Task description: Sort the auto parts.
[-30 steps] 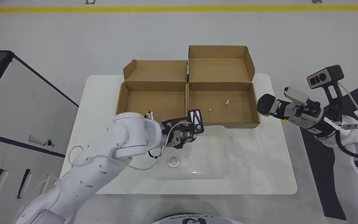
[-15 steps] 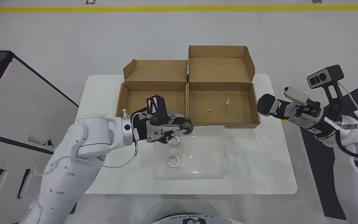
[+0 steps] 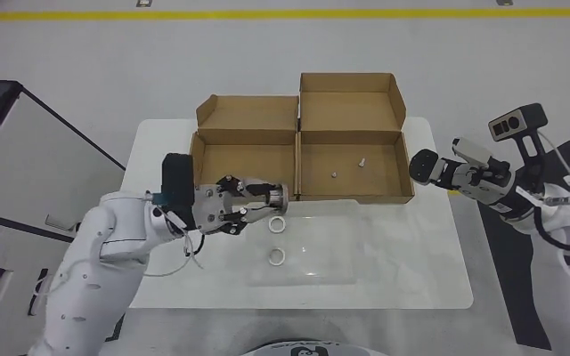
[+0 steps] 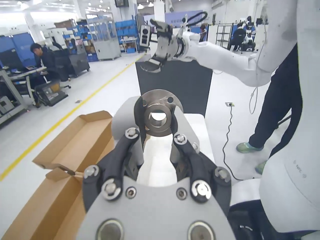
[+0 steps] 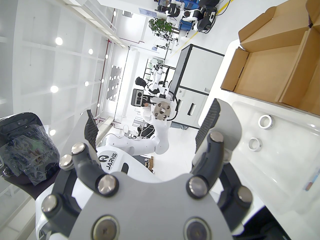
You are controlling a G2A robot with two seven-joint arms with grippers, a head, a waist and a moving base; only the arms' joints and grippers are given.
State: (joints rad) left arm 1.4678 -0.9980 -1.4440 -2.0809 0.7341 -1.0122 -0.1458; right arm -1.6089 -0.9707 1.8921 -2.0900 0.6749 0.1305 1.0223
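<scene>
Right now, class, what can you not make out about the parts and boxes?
Two small parts in the right box: too small in the top view to identify.
The flange sides: covered by the left end effector in the left wrist view.
Most of the right box: cut off by the right wrist view's edge.

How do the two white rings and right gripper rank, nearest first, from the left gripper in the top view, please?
1. Ring by the boxes, beside the left gripper.
2. Other ring, farther from them.
3. Right gripper, at the table edge.
</scene>
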